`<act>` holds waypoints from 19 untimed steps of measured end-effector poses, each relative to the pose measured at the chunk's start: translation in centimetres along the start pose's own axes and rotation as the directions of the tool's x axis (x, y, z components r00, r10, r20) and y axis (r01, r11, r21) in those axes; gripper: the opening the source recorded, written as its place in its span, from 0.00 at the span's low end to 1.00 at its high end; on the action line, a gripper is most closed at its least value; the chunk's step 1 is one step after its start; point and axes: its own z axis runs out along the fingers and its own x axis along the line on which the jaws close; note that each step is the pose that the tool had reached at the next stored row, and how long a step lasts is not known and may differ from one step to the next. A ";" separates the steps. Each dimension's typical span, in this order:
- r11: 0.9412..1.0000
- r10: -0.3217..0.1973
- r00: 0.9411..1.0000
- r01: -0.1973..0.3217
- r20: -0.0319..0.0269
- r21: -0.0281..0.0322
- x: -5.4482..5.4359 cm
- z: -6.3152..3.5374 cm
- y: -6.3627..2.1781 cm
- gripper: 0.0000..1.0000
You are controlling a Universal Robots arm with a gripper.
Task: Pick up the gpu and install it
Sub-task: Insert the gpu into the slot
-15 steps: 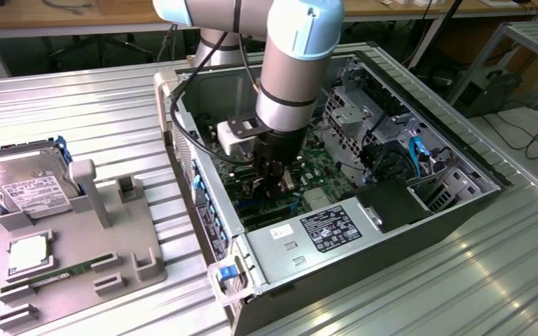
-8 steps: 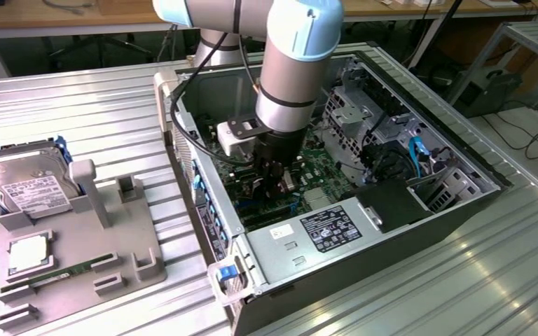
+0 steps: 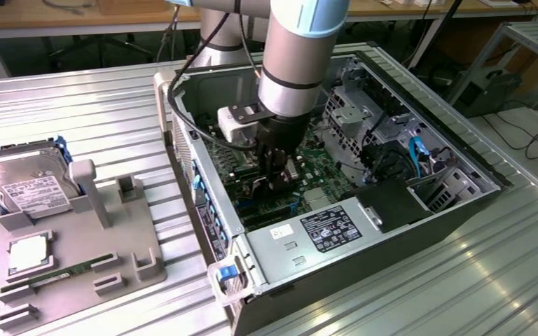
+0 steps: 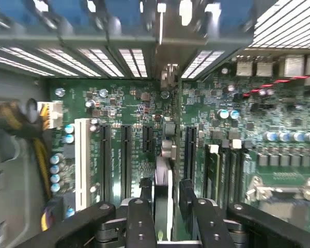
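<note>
My gripper [image 3: 274,183] reaches down into the open computer case [image 3: 456,157], just above the green motherboard [image 3: 311,175]. It is part open around the gpu [image 4: 164,181], a thin card seen edge-on between the two black fingers [image 4: 143,192]. The card runs along a row of long black expansion slots [image 4: 125,155], and its pale metal bracket end [image 4: 169,76] reaches the slotted rear wall of the case. In the exterior view the gpu [image 3: 267,190] shows as a dark plate below the wrist. Whether the card's edge touches a slot is hidden.
A grey fixture [image 3: 110,241] at the exterior view's left carries a silver hard drive [image 3: 28,187] and a green memory stick [image 3: 61,273]. Inside the case are the power supply [image 3: 321,229], blue cables [image 3: 419,155] and yellow-black wires [image 4: 39,155]. The table top is ribbed metal.
</note>
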 end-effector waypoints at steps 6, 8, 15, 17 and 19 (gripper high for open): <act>1.000 0.000 1.000 0.000 0.000 0.007 0.0 -3.93 0.01 0.35; 1.000 0.000 1.000 0.000 0.000 0.007 0.0 -3.98 0.01 0.35; 1.000 0.000 1.000 0.000 -0.001 0.007 0.0 -3.98 0.01 0.15; 1.000 0.000 1.000 0.000 0.000 0.007 0.0 -3.98 0.01 0.11; 1.000 0.000 1.000 0.000 0.000 0.007 0.0 -3.98 0.01 0.11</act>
